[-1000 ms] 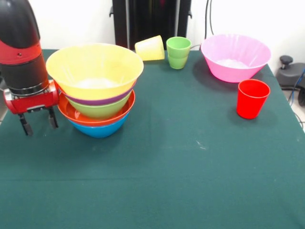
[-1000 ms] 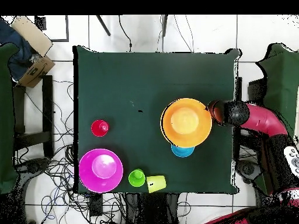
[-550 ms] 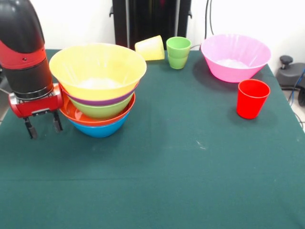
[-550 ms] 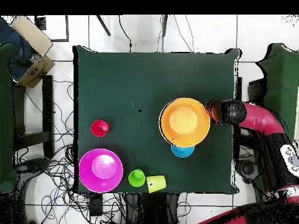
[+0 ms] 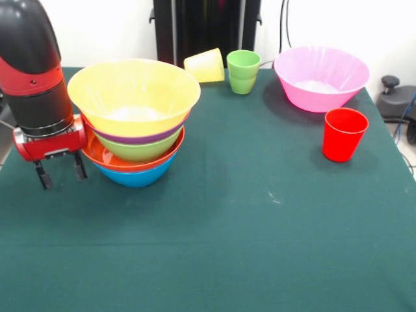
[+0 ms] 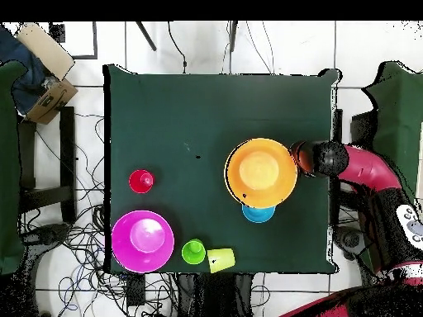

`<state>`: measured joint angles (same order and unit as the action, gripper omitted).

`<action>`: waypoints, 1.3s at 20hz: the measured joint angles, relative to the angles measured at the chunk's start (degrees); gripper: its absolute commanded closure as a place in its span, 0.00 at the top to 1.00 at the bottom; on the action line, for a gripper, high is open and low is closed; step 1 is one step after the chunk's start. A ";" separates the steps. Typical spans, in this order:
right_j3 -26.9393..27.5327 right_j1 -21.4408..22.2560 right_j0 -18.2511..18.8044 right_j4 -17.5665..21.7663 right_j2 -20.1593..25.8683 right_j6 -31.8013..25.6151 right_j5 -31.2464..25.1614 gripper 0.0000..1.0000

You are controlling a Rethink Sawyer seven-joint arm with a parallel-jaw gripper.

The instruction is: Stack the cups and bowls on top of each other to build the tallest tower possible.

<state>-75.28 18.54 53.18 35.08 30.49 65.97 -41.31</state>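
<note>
tower: sits toward one table edge; yellow-orange bowl on top, blue at the base.
gripper: beside the tower at that edge, fingers spread, holding nothing.
pink bowl, red cup, green cup, tipped yellow cup: along the other edges.
you have open cloth mid-table.
overhead only: small blue bowl behind the tower.
</note>
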 measured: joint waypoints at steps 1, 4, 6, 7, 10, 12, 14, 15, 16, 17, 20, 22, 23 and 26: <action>0.08 -0.05 -0.05 -0.18 -0.04 0.00 -0.23 1.00; 0.46 -0.20 -0.37 -0.93 -0.34 0.00 -1.33 1.00; 0.85 -0.29 -0.67 -1.67 -0.68 0.00 -2.47 1.00; 0.97 -0.31 -0.76 -1.83 -0.78 0.00 -2.81 1.00; 1.42 -0.38 -1.07 -2.37 -1.17 0.00 -4.27 1.00; 1.55 -0.38 -1.22 -2.68 -1.43 0.00 -5.21 1.00; 1.54 -0.39 -1.31 -2.96 -1.64 0.00 -5.55 1.00; 1.54 -0.39 -1.36 -3.08 -1.73 0.00 -5.62 1.00; 1.54 -0.38 -1.40 -3.19 -1.79 0.00 -5.61 1.00; 1.54 -0.38 -1.41 -3.23 -1.81 0.00 -5.61 1.00; 1.54 -0.39 -1.51 -3.53 -1.92 0.00 -5.61 1.00; 1.54 -0.38 -1.56 -3.61 -1.98 0.00 -5.61 1.00; 1.54 -0.38 -1.57 -3.61 -2.01 0.00 -5.61 1.00; 1.54 -0.39 -1.57 -3.63 -2.02 0.00 -5.61 1.00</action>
<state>-73.74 18.15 51.62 31.45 28.48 65.97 -46.92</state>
